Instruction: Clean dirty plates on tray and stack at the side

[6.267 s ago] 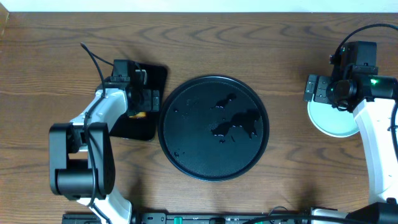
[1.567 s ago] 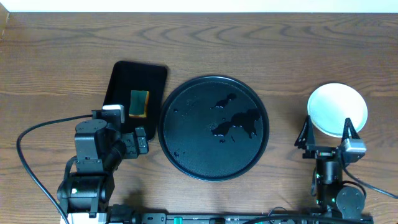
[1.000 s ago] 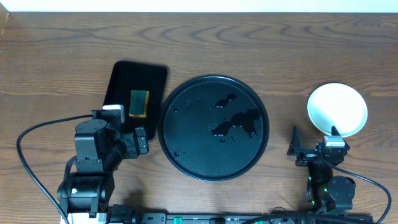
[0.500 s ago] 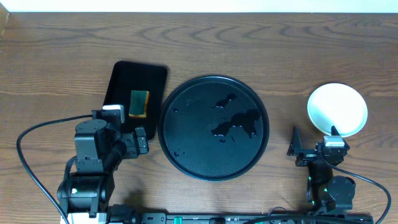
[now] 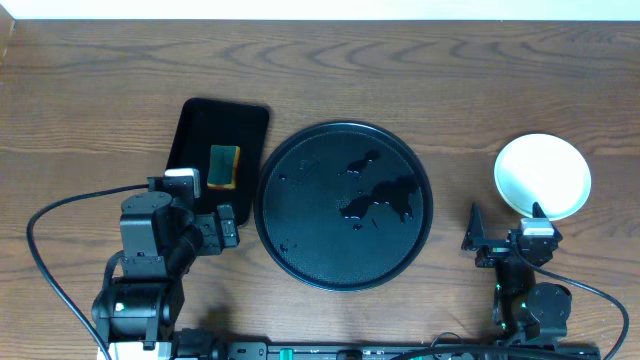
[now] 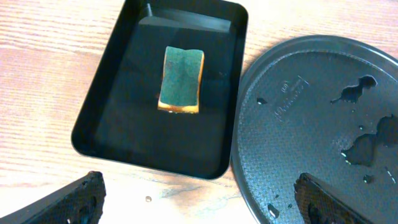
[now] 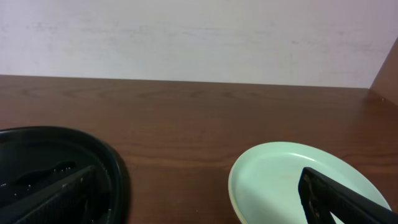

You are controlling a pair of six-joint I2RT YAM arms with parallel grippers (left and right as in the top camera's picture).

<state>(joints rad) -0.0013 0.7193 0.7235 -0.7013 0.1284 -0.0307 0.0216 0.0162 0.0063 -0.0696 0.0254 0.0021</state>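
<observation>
Black two-finger left gripper, lower left, and right gripper, lower right, both spread wide, holding nothing. A pale mint-white round plate lies middle right, apart from the wet large round black tray at centre.

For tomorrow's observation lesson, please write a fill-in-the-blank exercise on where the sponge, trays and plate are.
1. In the rectangular tray, the sponge lies with its ___ side up.
2. Seen from overhead, the plate sits to the ___ of the round tray.
3. Plates on the round tray: ___.
Missing words: green; right; none.
</observation>
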